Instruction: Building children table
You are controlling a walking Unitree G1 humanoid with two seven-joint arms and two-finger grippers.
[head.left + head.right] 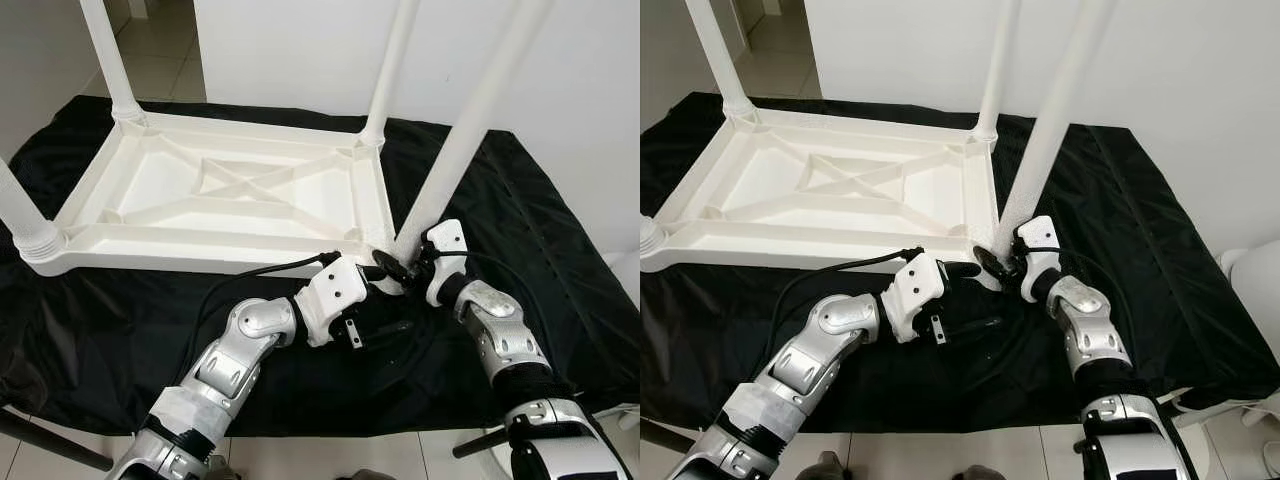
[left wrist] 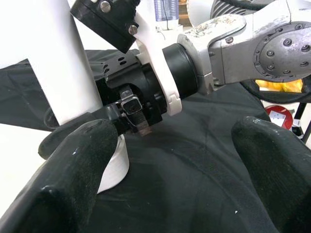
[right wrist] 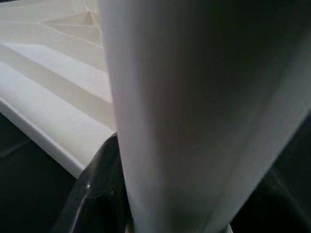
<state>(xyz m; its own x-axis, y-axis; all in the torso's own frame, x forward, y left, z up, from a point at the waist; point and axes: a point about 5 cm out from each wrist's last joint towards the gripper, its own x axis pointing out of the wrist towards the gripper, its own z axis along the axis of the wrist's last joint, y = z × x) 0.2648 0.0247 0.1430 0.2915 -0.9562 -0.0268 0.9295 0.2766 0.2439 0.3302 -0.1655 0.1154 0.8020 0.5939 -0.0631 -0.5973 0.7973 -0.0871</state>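
Right gripper (image 1: 400, 268) is clamped on the base of the near-right table leg (image 1: 470, 130), its black fingers (image 3: 92, 194) wrapped around the white tube where it meets the corner of the upturned white tabletop (image 1: 220, 200); in the right wrist view the leg runs straight up between them. Left gripper (image 1: 385, 295) sits just beside it on that same corner, fingers (image 2: 73, 179) spread apart and holding nothing, one tip touching or nearly touching the leg's threaded foot, the other hanging above the black cloth (image 1: 120, 330). Beyond both grippers the tabletop lies underside up, its ribbed cross bracing showing. Three more white legs stand in its other corners: one (image 1: 390, 70) straight beyond the right gripper at the far corner, one (image 1: 108, 60) at the far-left corner, and one (image 1: 22, 220) at the near-left corner, well apart from the left gripper. Black cloth covers the work table under everything.
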